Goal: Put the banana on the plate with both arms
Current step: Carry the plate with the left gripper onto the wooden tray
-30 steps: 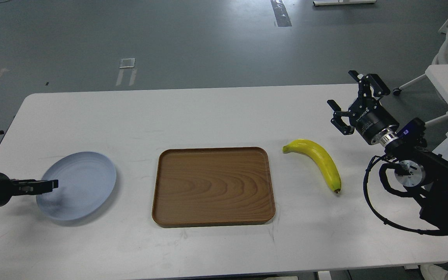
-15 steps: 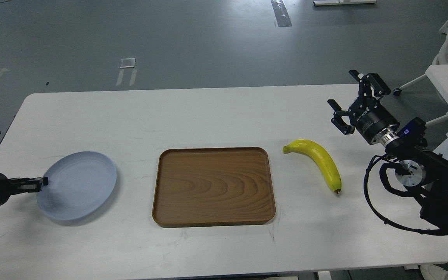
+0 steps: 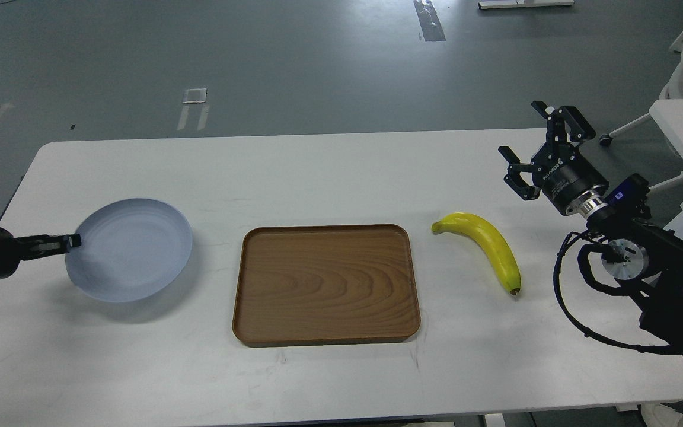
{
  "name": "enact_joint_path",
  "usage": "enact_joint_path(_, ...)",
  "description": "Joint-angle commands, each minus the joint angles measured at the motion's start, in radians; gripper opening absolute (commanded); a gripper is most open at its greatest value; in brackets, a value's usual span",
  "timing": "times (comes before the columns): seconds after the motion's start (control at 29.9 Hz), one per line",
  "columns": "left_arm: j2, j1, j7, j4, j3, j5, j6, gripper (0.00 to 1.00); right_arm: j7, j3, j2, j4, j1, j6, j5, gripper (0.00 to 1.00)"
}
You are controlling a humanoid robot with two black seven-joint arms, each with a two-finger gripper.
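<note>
Head view: white worktop (image 3: pixel 329 172) with three things spread across it. Plate (image 3: pixel 131 252), pale blue-grey and round, sits toward the left edge and looks raised off the surface, with a shadow under it on the near side. My left gripper (image 3: pixel 67 242) comes in from the left edge, fingers pressed together on the plate's left rim, pinching it. Left arm body is mostly cut off by the frame edge.

Brown wooden tray (image 3: pixel 325 284), rectangular with rounded corners, lies flat in the middle of the worktop, a bit toward the near edge. Nothing in it. It sits well apart from the plate and near the banana.

Banana (image 3: pixel 487 243) lies flat on the worktop right of the tray, toward the right edge, not touching the tray. Greenish stem end points left toward the tray's far-right corner, dark tip points toward the near edge. Curve bows toward the far-right corner.

My right gripper (image 3: pixel 540 148) hovers above the right edge, beyond the banana toward the far-right corner, well apart from it. Fingers spread wide, holding nothing. Silver wrist ring and looped black cables trail behind it toward the near-right corner.

Grey floor beyond the far edge, white furniture off to the right.
</note>
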Motion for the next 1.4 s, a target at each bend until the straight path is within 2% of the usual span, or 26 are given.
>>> enact_joint_path(0.0, 0.001, -0.063, 0.0, -0.086, 0.0, 0.002, -0.043, 0.0, 0.0, 0.0, -0.002, 0.0, 0.005, 0.0, 0.0, 1.0)
enact_joint_path(0.1, -0.009, -0.103, 0.015, -0.192, 0.0, 0.009, -0.045, 0.0, 0.0, 0.0, 0.0, 0.0, 0.006, 0.0, 0.0, 1.0)
enact_joint_path(0.17, -0.037, -0.132, 0.073, -0.258, 0.0, 0.014, -0.049, 0.0, 0.0, 0.0, 0.0, 0.0, 0.008, 0.0, 0.0, 1.0)
enact_joint_path(0.27, -0.122, -0.141, 0.12, -0.28, 0.002, 0.019, -0.052, 0.0, 0.0, 0.0, 0.0, 0.0, 0.009, 0.0, 0.0, 1.0)
enact_joint_path(0.37, -0.214, -0.148, 0.15, -0.272, 0.015, 0.096, -0.052, 0.0, 0.0, 0.0, 0.003, 0.0, 0.011, 0.0, 0.0, 1.0)
enact_joint_path(0.74, -0.43, -0.194, 0.173, -0.128, 0.126, 0.149, -0.052, 0.0, 0.0, 0.0, 0.0, 0.0, 0.012, 0.0, 0.0, 1.0)
enact_joint_path(0.87, -0.463, -0.194, 0.173, -0.099, 0.129, 0.151, -0.052, 0.0, 0.0, 0.0, 0.0, 0.0, 0.012, 0.0, 0.0, 1.0)
enact_joint_path(1.04, -0.513, -0.191, 0.209, -0.063, 0.129, 0.151, -0.052, 0.0, 0.0, 0.0, 0.001, 0.0, 0.011, 0.0, 0.0, 1.0)
enact_joint_path(1.24, -0.538, -0.184, 0.213, -0.049, 0.129, 0.152, -0.052, 0.0, 0.0, 0.0, 0.0, -0.002, 0.011, 0.0, 0.0, 1.0)
enact_joint_path(1.37, -0.538, -0.194, 0.213, -0.049, 0.181, 0.149, -0.052, 0.0, 0.0, 0.0, 0.0, -0.002, 0.011, 0.0, 0.0, 1.0)
